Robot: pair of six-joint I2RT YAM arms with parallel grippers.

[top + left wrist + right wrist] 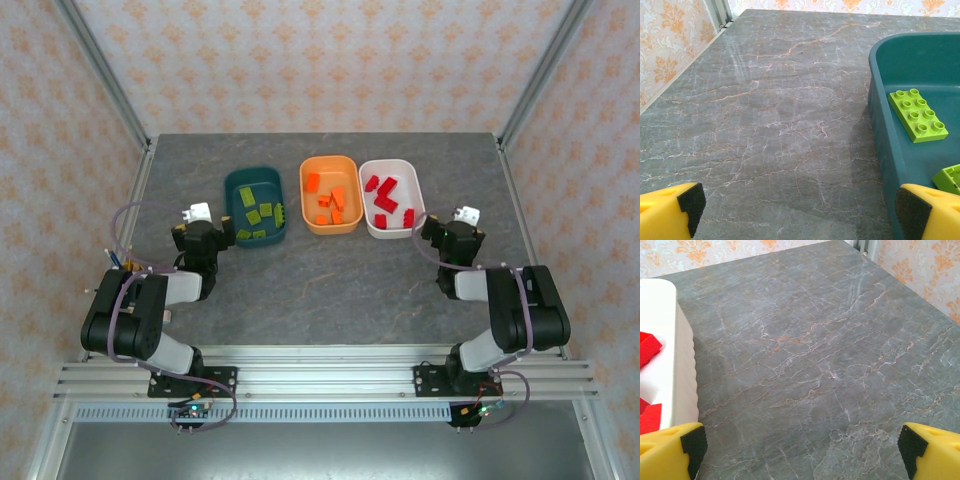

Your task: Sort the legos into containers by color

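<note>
Left gripper (pixel 797 212) and right gripper (pixel 800 452) were held wide and empty, with green legos (pixel 917 115) lying in the teal tub (pixel 880 100) just right of the former, red legos (pixel 647 347) in the white tub (pixel 682 370) just left of the latter, and orange legos (pixel 330 203) in the orange tub (pixel 308 170) between.

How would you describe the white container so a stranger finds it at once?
On the grey table, a teal tub, an orange tub and a white tub stand in a row. The white one is rightmost. It alone holds red bricks.
</note>
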